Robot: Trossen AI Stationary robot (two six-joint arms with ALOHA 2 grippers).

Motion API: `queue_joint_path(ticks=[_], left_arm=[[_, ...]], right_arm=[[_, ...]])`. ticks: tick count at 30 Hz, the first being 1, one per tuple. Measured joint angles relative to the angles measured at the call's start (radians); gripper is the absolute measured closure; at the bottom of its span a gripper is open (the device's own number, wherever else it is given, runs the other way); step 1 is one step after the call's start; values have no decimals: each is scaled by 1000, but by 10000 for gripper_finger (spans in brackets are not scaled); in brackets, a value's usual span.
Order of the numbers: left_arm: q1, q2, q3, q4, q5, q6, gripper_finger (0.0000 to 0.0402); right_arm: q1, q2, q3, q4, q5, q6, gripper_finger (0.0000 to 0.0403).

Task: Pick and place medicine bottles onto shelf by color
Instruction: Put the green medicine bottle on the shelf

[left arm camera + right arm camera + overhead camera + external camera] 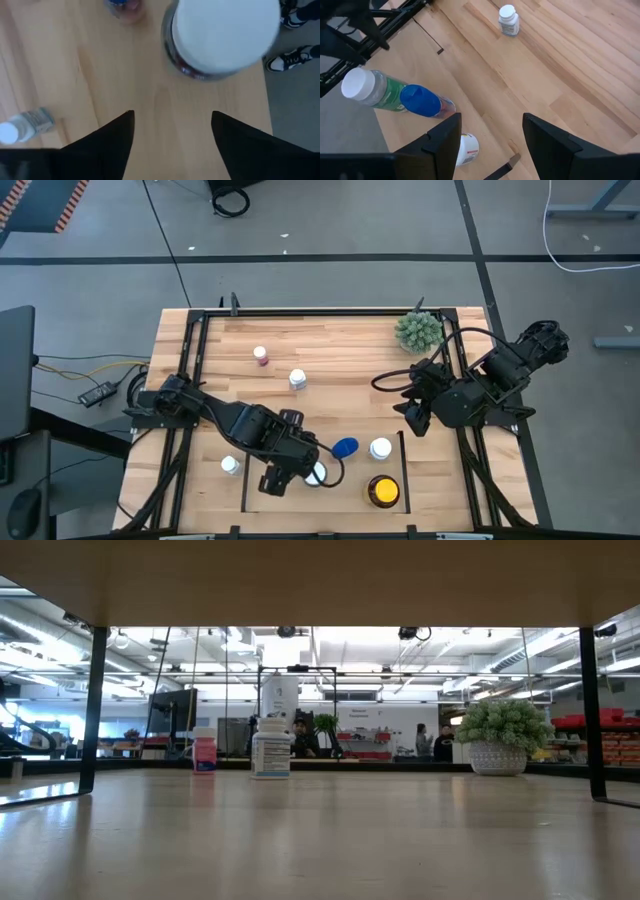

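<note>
Medicine bottles stand on the light wood table. A white-capped one (318, 474) (225, 35) is in the shelf bay (300, 500), with a blue one (345, 447), another white-capped one (380, 448) and an amber, yellow-capped one (383, 491). A reddish one (261, 355) and a white one (297, 378) stand farther back. My left gripper (290, 477) (172, 115) hangs open, pointing steeply down beside the white-capped bottle, nothing between its fingers. My right gripper (412, 418) (491, 117) waits open and raised at the right.
One more small white bottle (231, 465) sits left of the shelf's left black bar (245, 480). A spiky green plant (417, 330) stands at the far right. Black frame rails (190, 370) run along the table's sides. Bare wood lies mid-table.
</note>
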Motion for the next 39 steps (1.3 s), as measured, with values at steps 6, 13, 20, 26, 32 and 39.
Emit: queue_joint_path(ticks=[6, 13, 20, 26, 32, 39], left_arm=[[5, 1, -94, 32, -6, 4, 211], [6, 1, -183, 101, 2, -15, 323], [6, 2, -187, 169, 20, -37, 394], [3, 2, -187, 204, 68, -44, 388], [2, 2, -187, 228, 91, -45, 392], [2, 2, -187, 360, 91, -30, 396]], right_arm=[[0, 0, 0, 1, 0, 2, 185], [0, 0, 0, 1, -1, 2, 185], [0, 0, 0, 0, -1, 2, 185], [0, 0, 0, 0, -1, -1, 185], [0, 0, 0, 1, -1, -9, 185], [0, 0, 0, 1, 5, -10, 185]])
